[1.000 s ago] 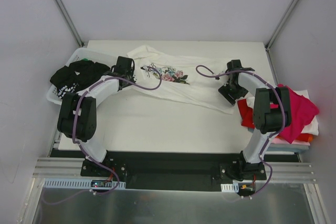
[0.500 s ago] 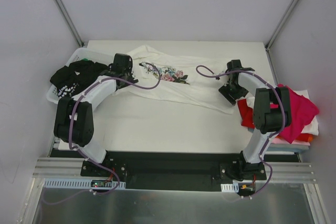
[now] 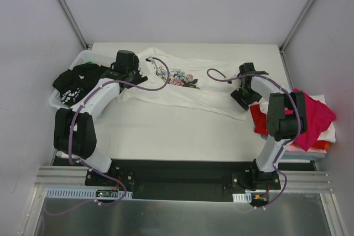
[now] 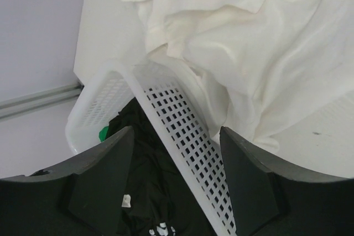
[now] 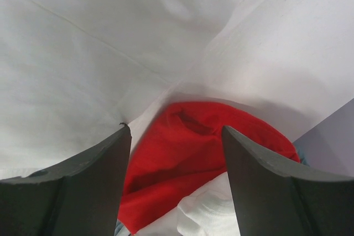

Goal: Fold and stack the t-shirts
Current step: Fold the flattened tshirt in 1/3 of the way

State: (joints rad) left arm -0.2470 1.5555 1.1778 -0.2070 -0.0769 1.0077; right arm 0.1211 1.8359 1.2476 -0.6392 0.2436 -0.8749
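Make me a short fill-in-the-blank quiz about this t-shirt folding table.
The black t-shirt lies in the white ____.
The spread t-shirt has a ____ print.
The left gripper and right gripper are both ____.
The red t-shirt lies under the ____ gripper.
Missing: basket, floral, open, right.
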